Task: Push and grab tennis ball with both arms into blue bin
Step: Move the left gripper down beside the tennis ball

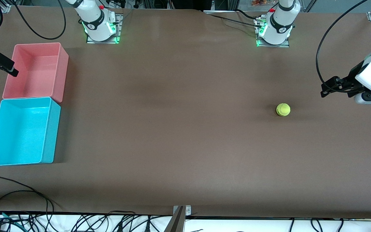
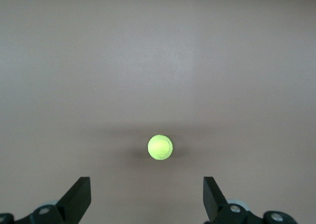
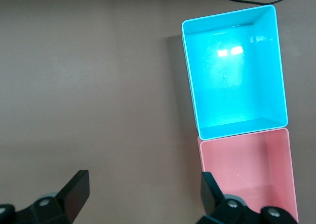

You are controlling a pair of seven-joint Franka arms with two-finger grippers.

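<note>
The tennis ball [image 1: 283, 109] lies on the brown table toward the left arm's end. It also shows in the left wrist view [image 2: 160, 147], ahead of the fingers. My left gripper [image 1: 328, 87] [image 2: 145, 184] is open and empty, high over the table beside the ball toward the left arm's end, and clear of it. The blue bin [image 1: 21, 132] [image 3: 232, 71] stands empty at the right arm's end. My right gripper [image 1: 10, 67] [image 3: 144, 177] is open and empty, up over the outer edge of the pink bin [image 1: 34, 71].
The pink bin [image 3: 247, 169] touches the blue bin and stands farther from the front camera. Both arm bases [image 1: 101, 29] [image 1: 274, 30] stand along the table's back edge. Cables [image 1: 18, 193] and a metal bracket [image 1: 180, 214] lie at the front edge.
</note>
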